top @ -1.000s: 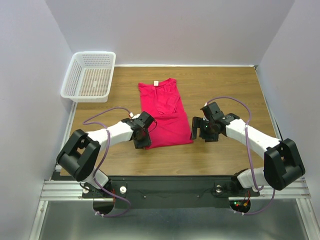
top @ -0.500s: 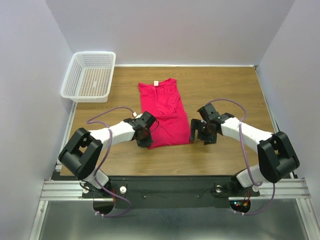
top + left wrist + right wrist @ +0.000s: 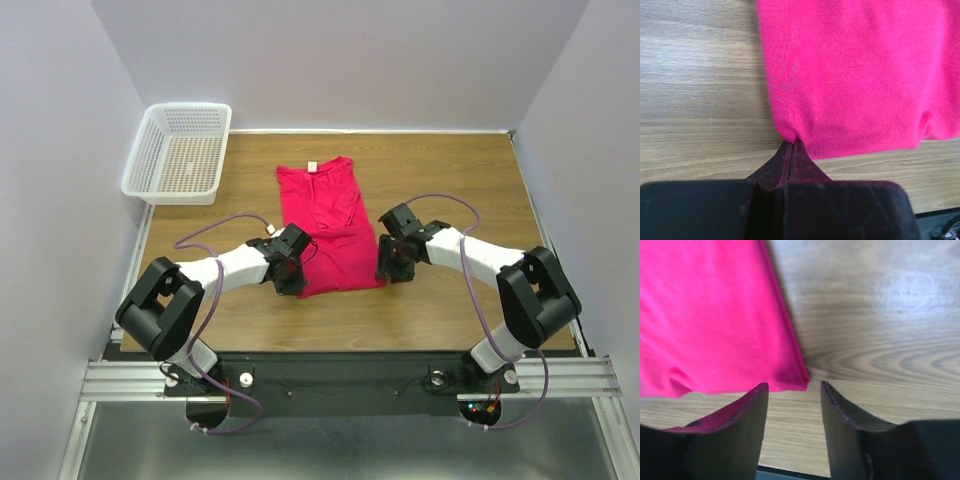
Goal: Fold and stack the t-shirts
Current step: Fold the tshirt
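A: T-shirt pos.?
B: T-shirt (image 3: 325,225) is lying flat on table (image 3: 450,180), right of basket (image 3: 140,172).
A: Tools?
B: L tool (image 3: 791,145) is pinching hem corner nearer basket, clamped tight. R tool (image 3: 792,386) is straddling corner farther from basket, gap narrow, not gripping.

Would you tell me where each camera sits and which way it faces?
Top external: above, behind the bases, looking down on table, t-shirt, basket; both arms show.
Left wrist: on left arm, facing the t-shirt's near-left corner; left gripper pinches it.
Right wrist: on right arm, facing the near-right corner; right gripper open.
Shared: both wrist views show the near hem.
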Tool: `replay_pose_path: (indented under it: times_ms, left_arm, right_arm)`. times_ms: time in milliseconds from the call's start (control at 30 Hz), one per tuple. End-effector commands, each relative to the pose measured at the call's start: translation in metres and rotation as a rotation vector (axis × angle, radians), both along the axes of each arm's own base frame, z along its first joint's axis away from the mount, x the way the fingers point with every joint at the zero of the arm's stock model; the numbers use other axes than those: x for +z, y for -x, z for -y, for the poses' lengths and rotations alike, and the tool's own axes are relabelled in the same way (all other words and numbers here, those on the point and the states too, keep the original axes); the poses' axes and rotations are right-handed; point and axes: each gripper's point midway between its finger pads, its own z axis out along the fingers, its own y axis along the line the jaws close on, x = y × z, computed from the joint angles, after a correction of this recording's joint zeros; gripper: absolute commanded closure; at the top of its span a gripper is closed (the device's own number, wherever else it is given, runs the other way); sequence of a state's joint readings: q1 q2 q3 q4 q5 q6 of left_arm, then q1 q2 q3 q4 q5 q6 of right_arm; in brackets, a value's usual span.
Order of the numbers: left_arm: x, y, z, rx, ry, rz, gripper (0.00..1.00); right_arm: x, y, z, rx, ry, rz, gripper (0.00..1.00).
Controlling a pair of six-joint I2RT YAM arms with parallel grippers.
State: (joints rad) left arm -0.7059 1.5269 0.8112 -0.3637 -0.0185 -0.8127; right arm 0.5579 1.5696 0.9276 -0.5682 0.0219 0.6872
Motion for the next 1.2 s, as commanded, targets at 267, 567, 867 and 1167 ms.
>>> replay_pose_path:
  times_ms: [267, 567, 867, 1167]
  left_arm:
    - [-0.009, 0.025, -0.021, -0.051, -0.080, -0.057, 1.00]
    - [-0.007, 0.026, -0.023, -0.068, -0.086, -0.056, 1.00]
    - [-0.007, 0.027, -0.024, -0.076, -0.087, -0.055, 1.00]
    - [-0.005, 0.028, -0.025, -0.081, -0.086, -0.047, 1.00]
  right_arm:
    - [0.000, -0.010, -0.009, -0.040, 0.019, 0.042, 0.61]
    - [-0.007, -0.008, 0.005, -0.070, 0.084, 0.041, 0.63]
    - [-0.020, 0.003, 0.005, -0.055, 0.104, -0.009, 0.63]
    - [-0.043, 0.018, 0.007, -0.038, 0.162, -0.100, 0.68]
